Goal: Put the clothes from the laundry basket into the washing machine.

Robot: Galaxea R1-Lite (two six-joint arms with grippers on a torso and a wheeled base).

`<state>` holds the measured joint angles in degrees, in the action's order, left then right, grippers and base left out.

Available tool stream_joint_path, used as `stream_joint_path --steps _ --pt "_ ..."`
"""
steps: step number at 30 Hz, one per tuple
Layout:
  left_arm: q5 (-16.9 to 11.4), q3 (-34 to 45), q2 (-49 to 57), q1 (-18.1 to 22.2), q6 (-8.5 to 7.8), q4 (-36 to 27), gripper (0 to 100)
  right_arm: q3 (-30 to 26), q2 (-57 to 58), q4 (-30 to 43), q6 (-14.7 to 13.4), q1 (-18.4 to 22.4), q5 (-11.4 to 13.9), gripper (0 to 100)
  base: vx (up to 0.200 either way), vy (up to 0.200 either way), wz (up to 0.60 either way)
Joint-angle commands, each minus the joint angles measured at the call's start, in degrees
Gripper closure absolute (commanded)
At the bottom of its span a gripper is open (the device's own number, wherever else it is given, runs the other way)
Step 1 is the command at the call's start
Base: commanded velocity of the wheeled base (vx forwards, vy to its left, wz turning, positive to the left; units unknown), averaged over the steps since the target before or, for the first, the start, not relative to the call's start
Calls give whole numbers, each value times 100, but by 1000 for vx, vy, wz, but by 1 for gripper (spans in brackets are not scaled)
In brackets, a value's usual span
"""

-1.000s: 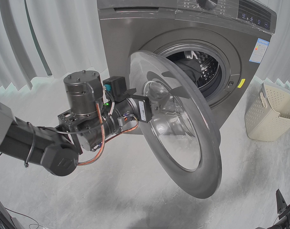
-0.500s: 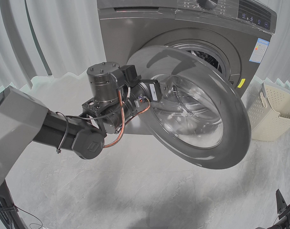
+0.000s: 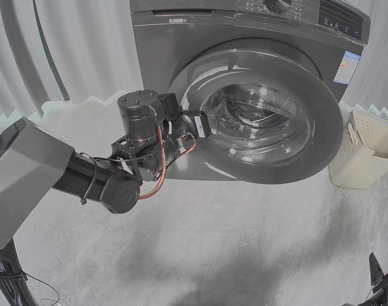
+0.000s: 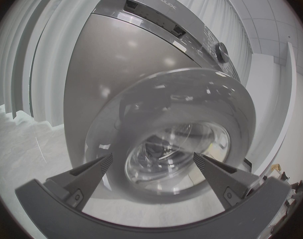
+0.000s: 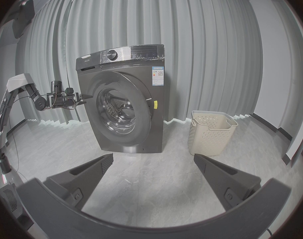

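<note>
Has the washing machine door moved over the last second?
Yes. The door has swung from wide open in toward the washing machine, whose front stayed fixed in the head view; it now lies almost flat against it.

Pale grey marbled floor (image 3: 202,256), washing machine (image 3: 168,52) standing on it, cream perforated laundry basket (image 3: 364,158) upright nearby

Dark grey left arm (image 3: 96,179), pale boxy upper link (image 3: 28,179), screw-topped cylinder joint (image 3: 138,115), copper-braided cable (image 3: 153,190), wedge-fingered left pincer (image 4: 152,156)
</note>
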<state>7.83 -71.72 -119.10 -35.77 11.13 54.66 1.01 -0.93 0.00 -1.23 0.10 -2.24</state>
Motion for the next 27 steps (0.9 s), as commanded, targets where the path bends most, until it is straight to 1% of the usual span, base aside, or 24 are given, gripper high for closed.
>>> stream_joint_path --steps 1,2,3,5,7,8,9,10,11,12,13,14,15,16,18,20,24,27 --pt "-71 1169 906 -97 3 1 0 -101 93 0 -9 -1 -4 0 0 0 0" --pt "-71 1213 933 -106 3 1 0 -101 93 0 -9 -1 -4 0 0 0 0" --pt "-123 2039 1583 -220 -14 -8 0 -101 93 0 -9 -1 -4 0 0 0 0" --pt "-150 2338 1856 -247 -14 -8 0 -101 93 0 0 -1 -4 0 0 0 0" --pt "-150 2338 1856 -247 -14 -8 0 -101 93 0 0 -1 -4 0 0 0 0" --pt "-167 3058 2541 -343 -41 -35 0 -101 93 0 0 -1 -4 0 0 0 0" --pt "-167 3507 2963 -396 -58 -61 0 -101 93 -9 9 -1 5 0 0 0 0" --pt "-167 3612 3077 -405 -67 -61 0 -101 93 0 26 -1 13 0 0 0 0" --pt "-159 3990 3455 -449 -93 -70 0 -101 93 0 35 -1 13 0 0 0 0" --pt "-150 4227 3675 -457 -129 -79 0 -101 93 0 35 -1 13 0 0 0 0" --pt "-132 4544 3956 -457 -217 -79 0 -101 93 0 26 -1 13 0 0 0 0" --pt "-123 4702 4097 -457 -260 -79 0 -101 93 0 35 -1 13 0 0 0 0" --pt "-115 5018 4396 -414 -357 -79 0 -101 93 0 35 -1 13 0 0 0 0" --pt "-115 5238 4615 -387 -410 -79 0 -101 93 0 35 -1 13 0 0 0 0" --pt "-97 5581 5028 -361 -463 -105 0 -101 93 0 35 -1 13 0 0 0 0" --pt "-97 5853 5380 -211 -480 -158 0 -101 93 0 35 -1 13 0 0 0 0" --pt "-97 6310 6109 351 -559 -246 0 -101 93 0 35 -1 13 0 0 0 0" --pt "-88 6627 6786 773 -568 -404 0 -101 93 0 35 -1 13 0 0 0 0"
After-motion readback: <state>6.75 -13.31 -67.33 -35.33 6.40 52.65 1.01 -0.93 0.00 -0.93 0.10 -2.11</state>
